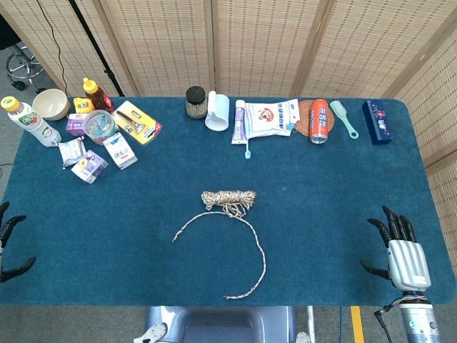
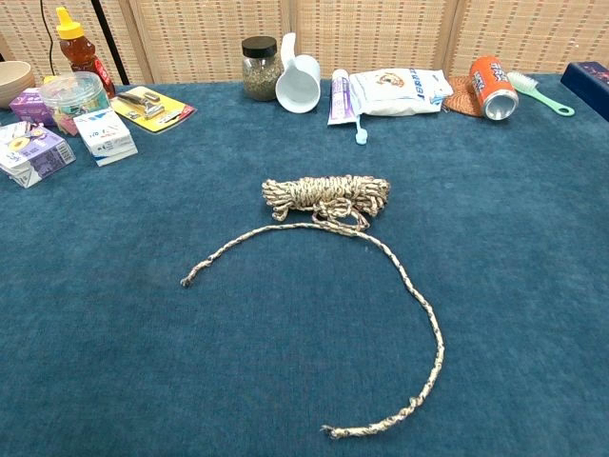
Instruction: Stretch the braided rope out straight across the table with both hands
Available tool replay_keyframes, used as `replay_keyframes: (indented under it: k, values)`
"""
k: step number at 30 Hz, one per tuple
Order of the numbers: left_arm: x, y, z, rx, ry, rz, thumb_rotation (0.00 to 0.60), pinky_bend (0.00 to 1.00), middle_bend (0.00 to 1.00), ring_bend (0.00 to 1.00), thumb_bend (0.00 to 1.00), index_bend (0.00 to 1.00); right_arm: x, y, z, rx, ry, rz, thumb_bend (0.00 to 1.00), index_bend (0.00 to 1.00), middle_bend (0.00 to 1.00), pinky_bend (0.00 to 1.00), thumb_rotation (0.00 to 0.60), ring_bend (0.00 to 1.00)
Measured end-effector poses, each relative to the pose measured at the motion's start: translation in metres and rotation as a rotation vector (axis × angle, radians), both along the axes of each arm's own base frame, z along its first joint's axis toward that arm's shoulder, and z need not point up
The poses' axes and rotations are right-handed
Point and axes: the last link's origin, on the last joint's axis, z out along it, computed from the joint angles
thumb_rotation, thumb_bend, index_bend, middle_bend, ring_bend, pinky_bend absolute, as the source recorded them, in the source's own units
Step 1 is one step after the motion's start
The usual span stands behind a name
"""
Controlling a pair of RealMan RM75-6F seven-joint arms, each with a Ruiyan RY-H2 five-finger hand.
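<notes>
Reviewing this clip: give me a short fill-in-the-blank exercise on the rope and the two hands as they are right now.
1. The beige braided rope is mostly wound into a ____ at mid-table.
2. Its two loose ends curve toward the ____ edge of the blue cloth-covered table.
3. The right hand holds ____.
4. The left hand shows only in the ____ view.

Missing words: bundle; near; nothing; head

Right hand: ribbed silver back, black fingers.

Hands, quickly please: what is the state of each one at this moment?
Left hand: only dark fingers show at the table's edge, apart, holding nothing; open.
Right hand: open, fingers spread, holding nothing.
</notes>
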Motion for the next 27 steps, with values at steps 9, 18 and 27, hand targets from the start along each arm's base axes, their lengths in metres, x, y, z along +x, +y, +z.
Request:
replay_keyframes:
  k: [9, 18, 27]
  values:
    - [-0.0010, -0.0008, 0.0009, 0.001, -0.001, 0.000, 0.600, 0.00, 0.05, 0.02, 0.13, 0.22, 0.0014, 0.0000, 0.0002, -0.006, -0.004, 0.012, 0.18, 0.21, 0.00, 0.00, 0.600, 0.00]
    - [-0.0043, -0.0023, 0.0043, 0.010, -0.007, 0.005, 0.600, 0.00, 0.05, 0.02, 0.13, 0.22, 0.0021, 0.0017, 0.0005, -0.015, -0.014, 0.021, 0.18, 0.20, 0.00, 0.00, 0.600, 0.00]
    - [-0.0015, 0.0005, 0.0039, 0.000, -0.004, -0.007, 0.600, 0.00, 0.05, 0.02, 0.13, 0.22, 0.0019, 0.0014, 0.0008, -0.017, -0.022, 0.026, 0.18, 0.19, 0.00, 0.00, 0.600, 0.00]
